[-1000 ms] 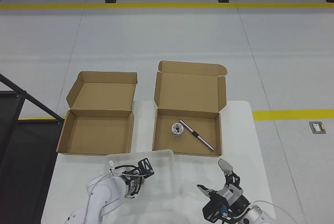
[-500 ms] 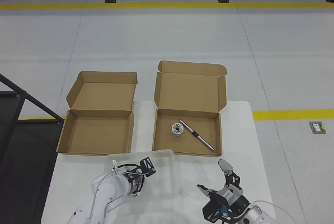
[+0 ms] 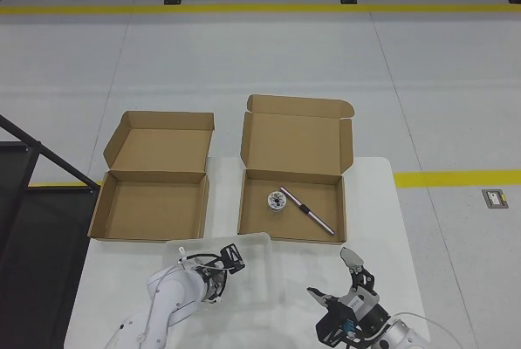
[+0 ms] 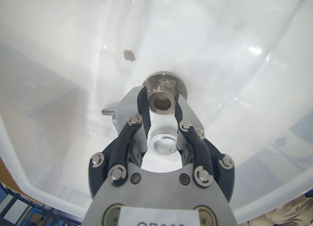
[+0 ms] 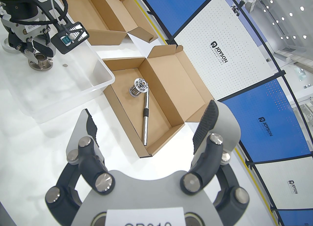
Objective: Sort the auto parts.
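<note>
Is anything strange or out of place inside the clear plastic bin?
One small thing: a dark brownish fragment lies loose on the floor of the translucent plastic bin, near the flanged metal bushing that the left gripper grips. It looks like debris, not a part.

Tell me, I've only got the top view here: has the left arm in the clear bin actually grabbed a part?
Observer: Yes. The left gripper has its fingers shut on the neck of a flanged metal bushing.
Operator: Anything else in there?
Observer: A silver ring lies on the floor of the clear bin, beside the bushing and apart from it, and there is a small dark chip.
</note>
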Controlling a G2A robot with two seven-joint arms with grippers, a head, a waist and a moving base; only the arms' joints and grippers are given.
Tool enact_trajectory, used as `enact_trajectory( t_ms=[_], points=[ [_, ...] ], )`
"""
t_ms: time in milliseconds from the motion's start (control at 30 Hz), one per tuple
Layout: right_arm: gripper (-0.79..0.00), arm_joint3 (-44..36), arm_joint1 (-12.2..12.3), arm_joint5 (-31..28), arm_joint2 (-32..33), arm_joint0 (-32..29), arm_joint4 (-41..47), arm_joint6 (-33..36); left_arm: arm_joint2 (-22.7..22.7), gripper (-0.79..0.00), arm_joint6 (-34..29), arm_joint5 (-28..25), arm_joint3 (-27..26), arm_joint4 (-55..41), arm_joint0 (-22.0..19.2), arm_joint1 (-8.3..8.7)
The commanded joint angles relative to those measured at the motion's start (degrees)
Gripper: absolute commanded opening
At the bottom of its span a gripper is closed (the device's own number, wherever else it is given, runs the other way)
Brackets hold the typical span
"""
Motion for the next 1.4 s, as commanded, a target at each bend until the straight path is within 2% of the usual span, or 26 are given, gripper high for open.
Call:
enact_trajectory(
  t_ms=[0,200,233,300,333,467,567,767,933,1033,1167,1233,1367],
  points=[
    [0.000,0.0,0.0,0.0,0.0,0.0,0.0,0.0,0.2,-0.505,-0.1,0.0,0.3,0.0,-0.1,-0.04],
    [0.000,0.0,0.0,0.0,0.0,0.0,0.0,0.0,0.6,-0.573,0.1,0.3,1.1,0.1,-0.6,-0.15],
    [0.000,0.0,0.0,0.0,0.0,0.0,0.0,0.0,0.7,-0.606,0.1,0.3,1.2,0.1,-0.6,-0.17],
    [0.000,0.0,0.0,0.0,0.0,0.0,0.0,0.0,0.7,-0.748,0.1,0.4,1.3,0.0,-0.7,-0.18],
    [0.000,0.0,0.0,0.0,0.0,0.0,0.0,0.0,0.6,-0.785,0.1,0.4,1.2,0.0,-0.7,-0.18],
    [0.000,0.0,0.0,0.0,0.0,0.0,0.0,0.0,-0.2,-0.785,0.4,0.2,-0.9,-0.3,0.1,0.04],
    [0.000,0.0,0.0,0.0,0.0,0.0,0.0,0.0,-2.4,-0.785,0.8,-2.2,-5.2,-3.3,2.2,0.58],
    [0.000,0.0,0.0,0.0,0.0,0.0,0.0,0.0,-11.0,-0.785,1.7,-3.8,-18.0,-7.2,9.1,2.21],
    [0.000,0.0,0.0,0.0,0.0,0.0,0.0,0.0,-23.2,-0.785,4.4,-3.8,-23.9,-13.3,14.1,3.51],
    [0.000,0.0,0.0,0.0,0.0,0.0,0.0,0.0,-31.1,-0.785,6.8,-3.4,-24.2,-17.7,16.0,4.09],
    [0.000,0.0,0.0,0.0,0.0,0.0,0.0,0.0,-39.3,-0.785,9.2,-1.2,-21.4,-22.5,16.5,4.61],
    [0.000,0.0,0.0,0.0,0.0,0.0,0.0,0.0,-42.1,-0.785,10.1,0.8,-19.4,-22.7,16.1,4.81],
    [0.000,0.0,0.0,0.0,0.0,0.0,0.0,0.0,-43.8,-0.785,10.9,2.0,-16.0,-23.0,14.9,5.07]
  ],
)
